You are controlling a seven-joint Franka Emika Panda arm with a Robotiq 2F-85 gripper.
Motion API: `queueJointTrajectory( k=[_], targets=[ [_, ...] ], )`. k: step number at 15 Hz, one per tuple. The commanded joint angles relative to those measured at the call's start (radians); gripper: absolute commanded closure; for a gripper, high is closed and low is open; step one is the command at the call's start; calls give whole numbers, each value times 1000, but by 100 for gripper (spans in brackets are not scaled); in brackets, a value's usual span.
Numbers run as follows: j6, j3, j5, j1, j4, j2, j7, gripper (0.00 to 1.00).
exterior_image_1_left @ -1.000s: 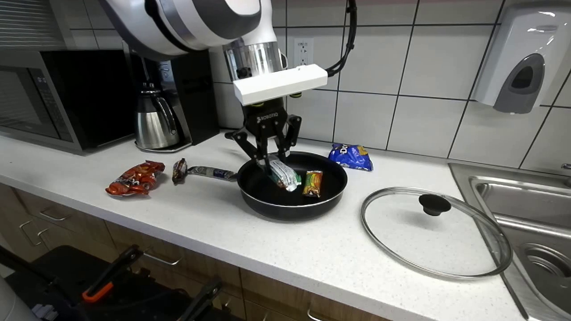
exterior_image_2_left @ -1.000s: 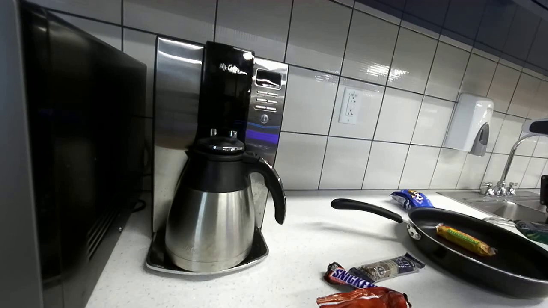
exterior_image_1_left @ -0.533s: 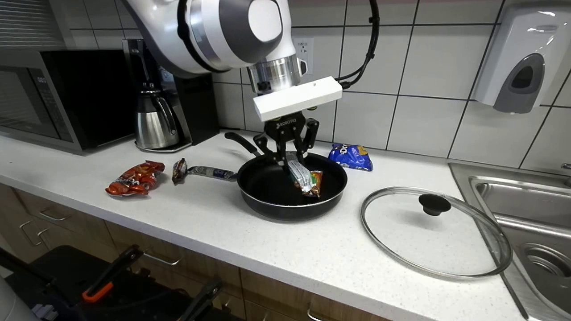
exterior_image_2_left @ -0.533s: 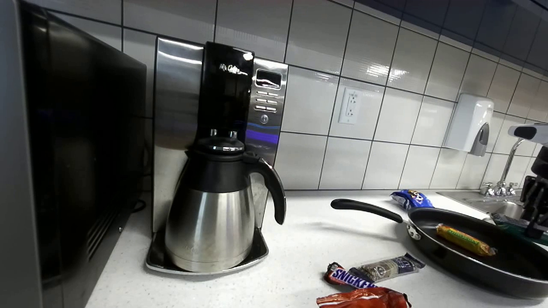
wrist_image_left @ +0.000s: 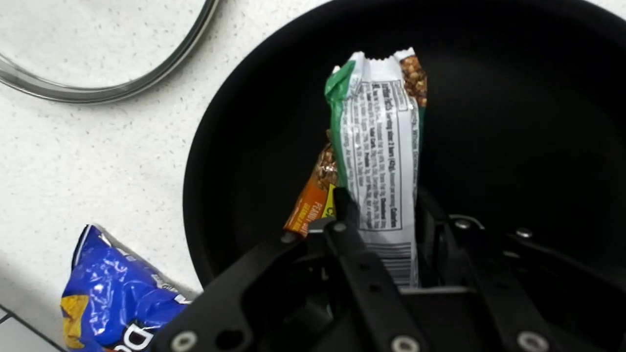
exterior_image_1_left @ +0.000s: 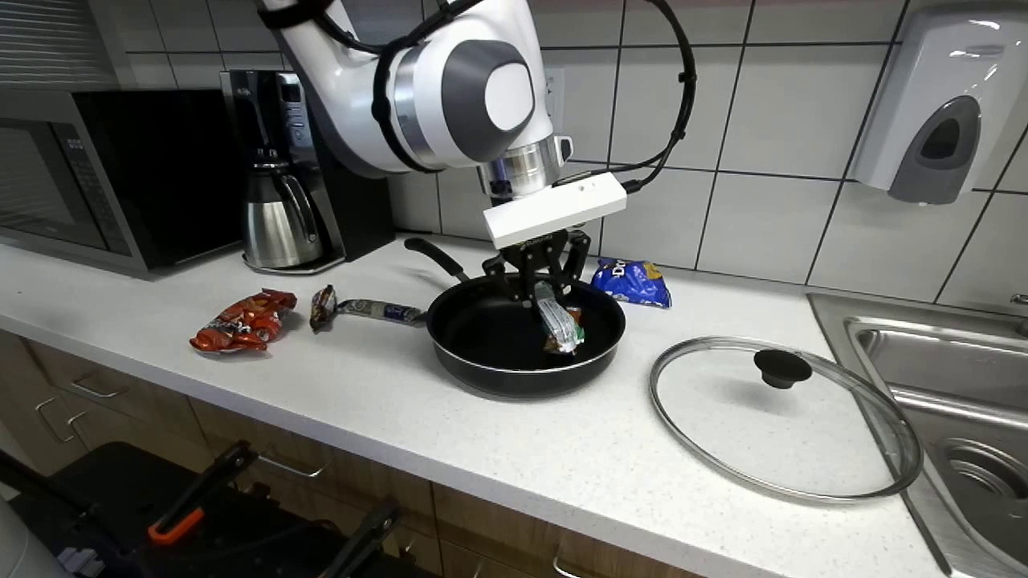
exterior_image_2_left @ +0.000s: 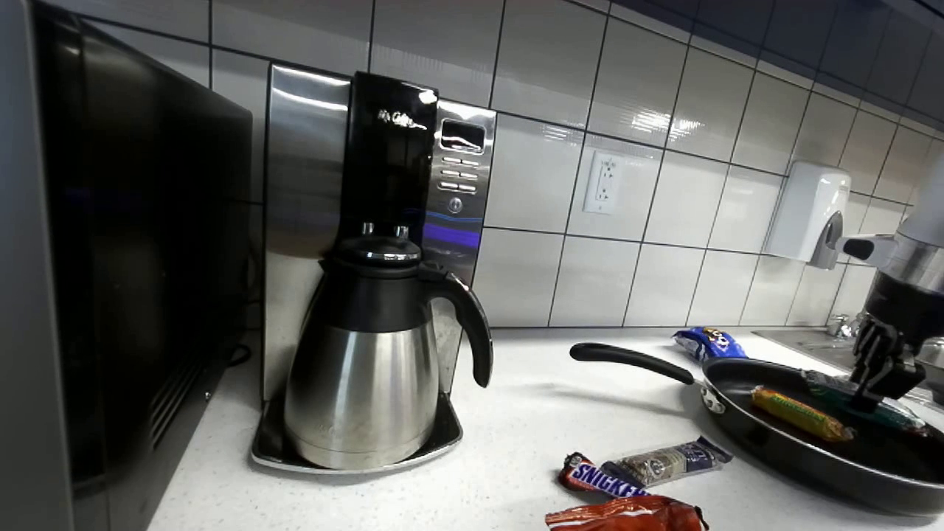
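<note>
At centre of the wrist view, the gripper (wrist_image_left: 386, 200) grasps the green-white packet (wrist_image_left: 379, 151) near one end — if slipping, it could tilt onto the orange bar (wrist_image_left: 312, 201).

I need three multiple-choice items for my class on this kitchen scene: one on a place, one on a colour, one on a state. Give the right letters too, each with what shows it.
1. Where does the yellow-orange bar lie?
A) On the coffee maker
B) In the pan
C) In the sink

2. What is the main colour of the bag nearest the pan?
A) Blue
B) Pink
C) Green

3. What is the state of the gripper?
A) Wide open and empty
B) Shut on a lid knob
C) Shut on the green-and-white bar

Right letters:
1: B, since an exterior view shows it inside the rim.
2: A, since its blue wrapping shows in all three views.
3: C, since the wrist view shows the wrapper pinched from both sides.
</note>
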Motion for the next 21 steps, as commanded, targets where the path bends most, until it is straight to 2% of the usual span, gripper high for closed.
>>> queueJointTrajectory(
  k=[1,5,6,7,12,18,21],
  targets=[
    [31,30,35,-17,45,53,14,39],
    [29,43,22,-10,34,25,14,12],
    [36,71,63,-17,21,12,-26,4],
    [33,81,62,-11,10,-4,-29,1],
    [29,172,114,25,-23,-73,-127,0],
    [-49,260,232,105,3,-71,-402,0],
    [-61,288,328,123,24,-43,-585,0]
  ],
)
